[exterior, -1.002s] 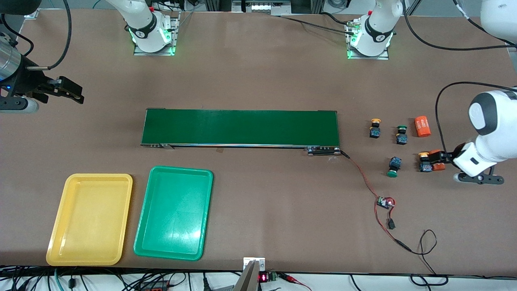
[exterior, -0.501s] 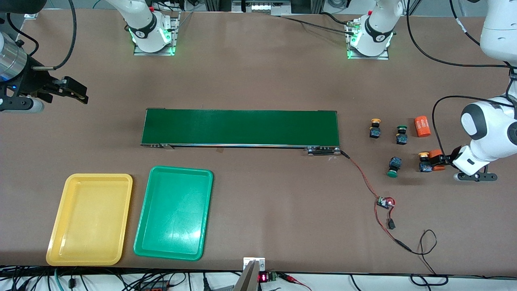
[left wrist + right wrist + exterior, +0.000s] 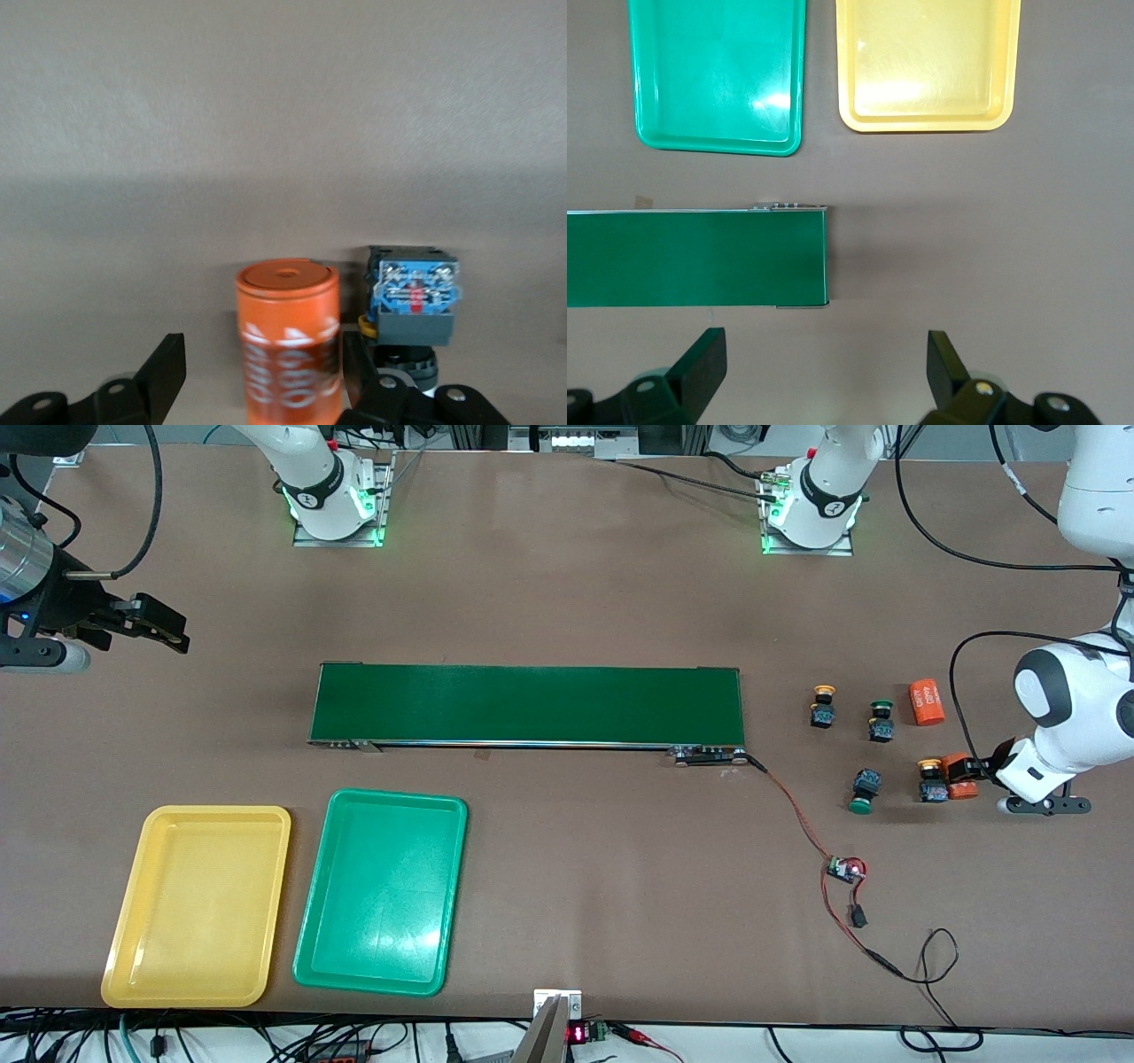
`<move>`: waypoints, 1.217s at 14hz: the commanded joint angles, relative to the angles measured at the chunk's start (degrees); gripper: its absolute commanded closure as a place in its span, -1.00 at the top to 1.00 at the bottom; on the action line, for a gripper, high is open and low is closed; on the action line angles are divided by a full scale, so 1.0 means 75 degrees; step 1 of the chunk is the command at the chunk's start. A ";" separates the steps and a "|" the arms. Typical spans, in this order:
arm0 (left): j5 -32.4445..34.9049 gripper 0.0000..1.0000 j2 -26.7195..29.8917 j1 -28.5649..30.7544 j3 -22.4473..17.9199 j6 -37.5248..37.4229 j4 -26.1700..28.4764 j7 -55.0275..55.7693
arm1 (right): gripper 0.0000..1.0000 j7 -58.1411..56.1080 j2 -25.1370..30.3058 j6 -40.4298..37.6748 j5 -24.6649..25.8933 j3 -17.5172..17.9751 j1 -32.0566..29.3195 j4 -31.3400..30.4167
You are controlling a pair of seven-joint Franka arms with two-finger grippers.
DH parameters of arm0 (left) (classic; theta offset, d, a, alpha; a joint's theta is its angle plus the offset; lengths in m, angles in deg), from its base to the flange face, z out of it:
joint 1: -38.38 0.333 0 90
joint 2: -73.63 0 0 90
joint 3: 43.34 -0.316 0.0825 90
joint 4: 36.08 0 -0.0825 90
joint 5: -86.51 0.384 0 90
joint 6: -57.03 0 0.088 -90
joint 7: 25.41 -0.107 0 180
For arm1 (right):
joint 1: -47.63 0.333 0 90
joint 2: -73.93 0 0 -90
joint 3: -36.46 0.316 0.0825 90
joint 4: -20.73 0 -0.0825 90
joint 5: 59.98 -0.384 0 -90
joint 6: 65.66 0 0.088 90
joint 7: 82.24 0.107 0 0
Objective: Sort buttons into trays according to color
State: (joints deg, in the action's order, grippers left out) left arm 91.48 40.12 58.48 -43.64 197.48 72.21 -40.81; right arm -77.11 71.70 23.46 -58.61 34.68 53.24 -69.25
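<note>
The yellow tray (image 3: 133,979) and the green tray (image 3: 306,967) lie side by side low in the front view, toward the right arm's end. Each shows only its bare floor.

All four buttons sit on the surface (image 3: 567,602) at mid-height toward the left arm's end. A yellow-capped button (image 3: 824,707) and a green-capped button (image 3: 881,722) stand upright, and a second green-capped one (image 3: 863,789) lies tipped lower down. The second yellow-capped button (image 3: 929,780) is just beside an orange cylinder (image 3: 957,777).

The left arm reaches in low from the frame's edge. Its left end effector (image 3: 966,778) is partly open and straddles that cylinder, with one finger (image 3: 164,372) apart from it, gripping nothing.

The right arm waits. Its right end effector (image 3: 164,631) is spread wide and empty above bare surface in the upper part of the frame.
</note>
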 commanded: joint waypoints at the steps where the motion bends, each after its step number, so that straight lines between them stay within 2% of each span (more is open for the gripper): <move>1: 0.0146 0.44 -0.0032 0.0143 0.0110 -0.0013 0.0092 -0.0057 | 1.00 0.0032 0.0110 0.0059 0.0005 0.0004 -0.0021 -0.0096; 3: 0.0123 0.32 -0.0043 0.0143 0.0133 -0.0094 0.0092 -0.0045 | 1.00 0.0032 0.0099 0.0060 0.0005 0.0004 -0.0010 -0.0096; 6: 0.0123 -0.30 -0.0032 0.0143 0.0145 -0.0235 0.0069 -0.0150 | 1.00 0.0032 0.0087 0.0059 0.0005 0.0004 -0.0021 -0.0096; 9: 0.0146 -0.68 0.0155 0.0085 0.0180 -0.0900 -0.0222 -0.0151 | 1.00 0.0032 0.0064 0.0059 0.0005 0.0004 -0.0033 -0.0096; 13: 0.0158 -0.71 0.0542 -0.0360 0.0192 -0.2493 -0.1218 -0.0302 | 1.00 0.0032 0.0064 0.0048 -0.0019 -0.0020 -0.0033 -0.0096; 14: 0.0170 -0.71 0.0670 -0.0395 0.0238 -0.3205 -0.1383 -0.0674 | 1.00 0.0032 0.0064 0.0048 -0.0007 -0.0020 -0.0033 -0.0096; 17: 0.0158 -0.71 0.0730 -0.0489 0.0811 -0.5035 -0.2108 -0.1005 | 1.00 0.0032 0.0064 0.0048 -0.0019 -0.0020 -0.0033 -0.0096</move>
State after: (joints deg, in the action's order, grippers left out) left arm 91.51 45.65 55.19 -39.32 166.65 59.74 -45.89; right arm -77.11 71.56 23.46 -58.61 34.53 53.12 -69.27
